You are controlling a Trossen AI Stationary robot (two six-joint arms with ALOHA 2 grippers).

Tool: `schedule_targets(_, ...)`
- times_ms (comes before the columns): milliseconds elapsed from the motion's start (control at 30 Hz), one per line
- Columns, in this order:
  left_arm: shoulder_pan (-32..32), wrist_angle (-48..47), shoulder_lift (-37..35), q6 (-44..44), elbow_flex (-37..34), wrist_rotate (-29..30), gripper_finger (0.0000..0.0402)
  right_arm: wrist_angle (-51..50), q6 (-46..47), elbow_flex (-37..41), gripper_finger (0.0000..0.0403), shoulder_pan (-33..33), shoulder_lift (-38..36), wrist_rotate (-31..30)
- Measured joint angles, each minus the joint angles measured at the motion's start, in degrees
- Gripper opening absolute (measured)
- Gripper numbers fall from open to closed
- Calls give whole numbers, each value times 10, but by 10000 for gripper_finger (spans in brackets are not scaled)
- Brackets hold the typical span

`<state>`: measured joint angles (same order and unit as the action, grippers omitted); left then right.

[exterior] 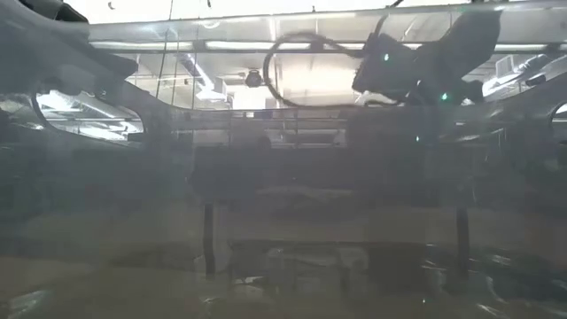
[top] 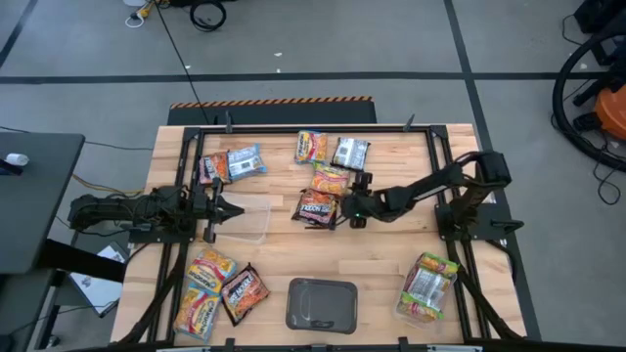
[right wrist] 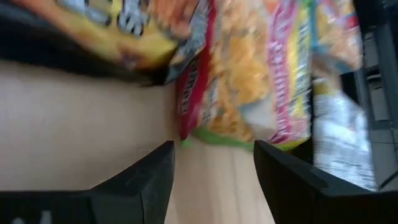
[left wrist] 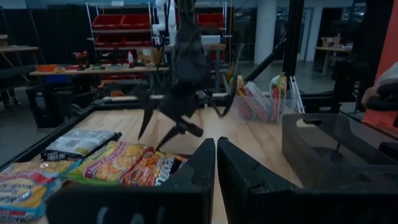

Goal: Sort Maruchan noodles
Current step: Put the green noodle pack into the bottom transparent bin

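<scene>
Noodle packets lie flat on the wooden table. A dark brown packet [top: 313, 207] and a yellow-green one [top: 331, 179] are at the centre, with an orange one [top: 311, 147] and a silver one [top: 350, 153] behind them. My right gripper [top: 344, 215] reaches in from the right, slanting down. It is open just short of the yellow-green packet's edge [right wrist: 249, 87] and the brown packet [right wrist: 124, 31]. My left gripper [top: 217, 207] is shut at the left, level, facing a clear tub [top: 246, 217].
Blue-silver and dark packets [top: 233, 163] lie at the far left. Three more packets [top: 217, 288] sit at the near left. A grey tray [top: 321, 303] is near the front edge. A clear tub holding packets [top: 428, 286] stands at the near right.
</scene>
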<state>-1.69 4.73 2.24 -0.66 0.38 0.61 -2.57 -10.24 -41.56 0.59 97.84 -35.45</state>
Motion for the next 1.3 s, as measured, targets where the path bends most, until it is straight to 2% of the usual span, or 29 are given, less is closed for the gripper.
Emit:
schedule_targets(200,0,0,0,0,0,0,25,44,19,-2,227,-21,27,14)
schedule_targets(467,0,1,0,0,0,0,25,102,-35,-1,202,-36,42,14)
schedule_targets(600,0,1,0,0,0,0,25,116,-35,-1,152,-50,43,41)
schedule_targets(800,0,1,0,0,0,0,25,121,-26,-1,23,-69,42,65)
schedule_targets(867,0,1,0,0,0,0,25,113,-35,-1,11,-66,34,65)
schedule_targets(1000,0,1,0,0,0,0,25,41,-36,-11,13,-39,-14,54)
schedule_targets(1200,0,1,0,0,0,0,25,-159,-39,-72,7,26,-125,50)
schedule_targets(1300,0,1,0,0,0,0,25,-265,-70,-114,5,73,-173,25)
